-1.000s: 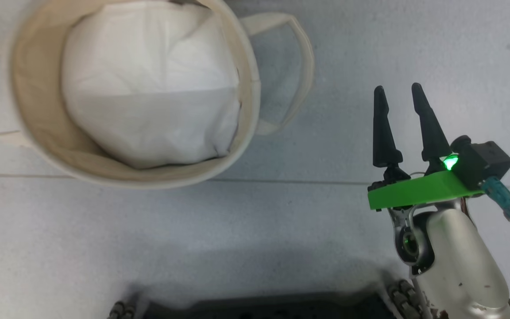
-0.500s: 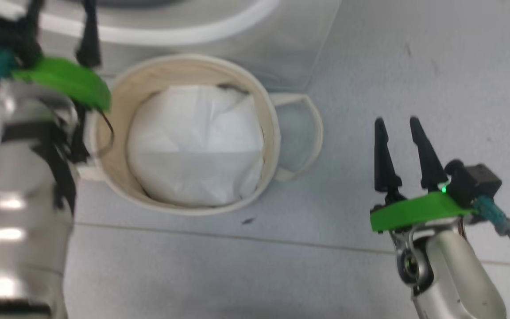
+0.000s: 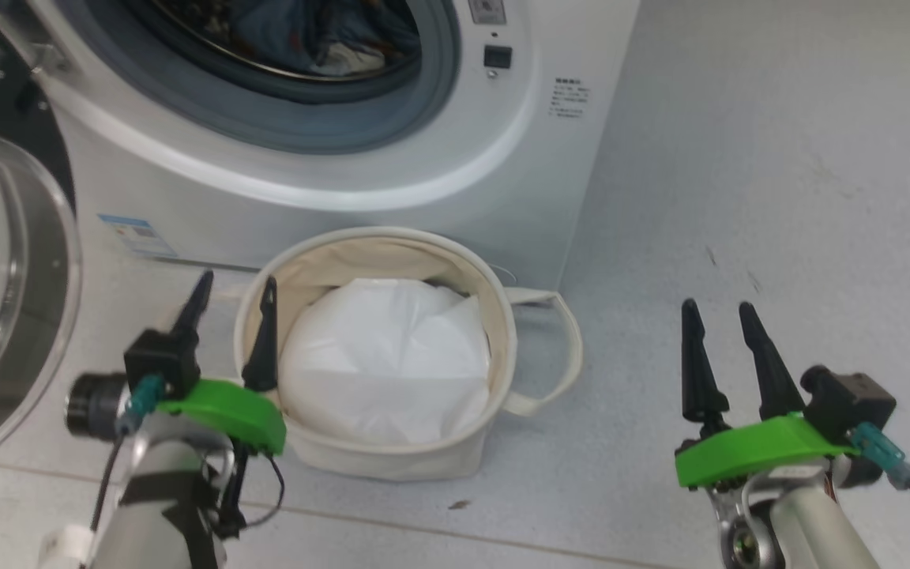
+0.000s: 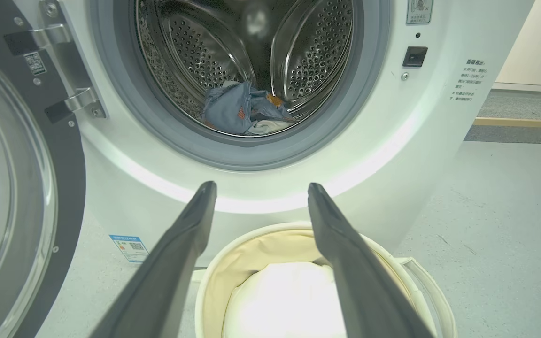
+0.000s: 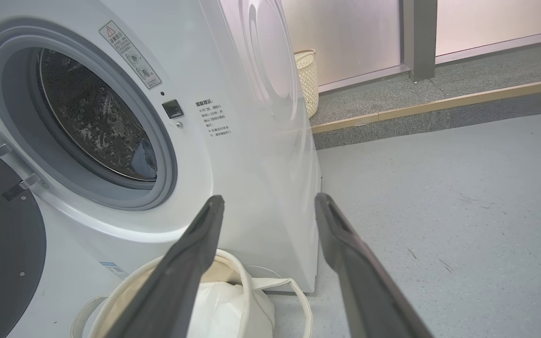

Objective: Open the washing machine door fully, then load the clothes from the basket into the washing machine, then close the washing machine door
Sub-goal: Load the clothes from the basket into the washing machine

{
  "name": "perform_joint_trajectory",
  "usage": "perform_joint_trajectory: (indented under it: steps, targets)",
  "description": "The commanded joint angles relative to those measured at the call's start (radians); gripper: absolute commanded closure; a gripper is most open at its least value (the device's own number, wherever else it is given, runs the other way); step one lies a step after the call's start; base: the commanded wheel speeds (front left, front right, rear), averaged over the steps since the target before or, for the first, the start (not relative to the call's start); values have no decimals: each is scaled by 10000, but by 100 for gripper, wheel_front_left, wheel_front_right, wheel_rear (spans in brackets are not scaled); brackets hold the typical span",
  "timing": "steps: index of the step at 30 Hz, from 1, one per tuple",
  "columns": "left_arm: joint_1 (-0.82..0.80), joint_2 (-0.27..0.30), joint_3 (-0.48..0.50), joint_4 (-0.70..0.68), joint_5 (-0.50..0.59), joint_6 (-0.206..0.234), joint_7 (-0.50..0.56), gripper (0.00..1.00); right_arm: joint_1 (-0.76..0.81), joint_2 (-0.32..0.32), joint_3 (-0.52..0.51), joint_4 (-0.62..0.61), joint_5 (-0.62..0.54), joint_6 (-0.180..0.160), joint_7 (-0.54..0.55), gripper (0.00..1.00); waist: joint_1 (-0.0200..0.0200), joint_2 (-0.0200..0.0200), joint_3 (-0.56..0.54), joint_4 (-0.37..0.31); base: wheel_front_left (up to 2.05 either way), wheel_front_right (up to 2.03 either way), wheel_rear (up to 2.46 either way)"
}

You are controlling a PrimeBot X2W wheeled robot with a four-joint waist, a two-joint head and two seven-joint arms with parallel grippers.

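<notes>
Moved: the head camera has tipped up off the basket (image 3: pixel 392 468) to the front of the washing machine (image 3: pixel 502 158), so everything slid down the picture. The left gripper (image 3: pixel 238 278) has come into sight, and the basket itself looks unshifted.
Left gripper: fingers spread with nothing between them, hovering just beside the basket's left rim.
Right gripper (image 3: pixel 717 307): also spread and empty, over bare floor (image 3: pixel 739 158) well to the right of the basket.
Clothes (image 4: pixel 237 110): a blue bundle with a pale piece, lying low in the drum (image 4: pixel 317 56).
Basket: at the foot of the washing machine, below the opening, with only a white sheet (image 3: pixel 384 371) left in it.
Door (image 3: pixel 13 300): swung wide on its hinge (image 4: pixel 75 101) at the left of the opening, standing on the robot's left.
Nearer arm: the left one, with the door just to its left. The right arm is away across the basket.
Next move, as I judge it: loading looks done, so the door needs a push rightward, turning about its upright hinge towards the opening.
</notes>
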Motion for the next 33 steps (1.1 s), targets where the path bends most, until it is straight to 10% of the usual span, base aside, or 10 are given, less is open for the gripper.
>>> perform_joint_trajectory:
  steps: [1, 33]
  targets:
    - [141, 120, 342, -509, -135, -15, -47, 0, 139, 72, 148, -313, 53, 58, -124, 0, 1, -1, -431, 299, 0, 0, 0]
    - [3739, -419, 62, -2977, -282, 128, -48, 0, 1679, 72, 98, 33, 190, 58, -124, 0, 1, -1, -2136, 389, 0, 0, 0]
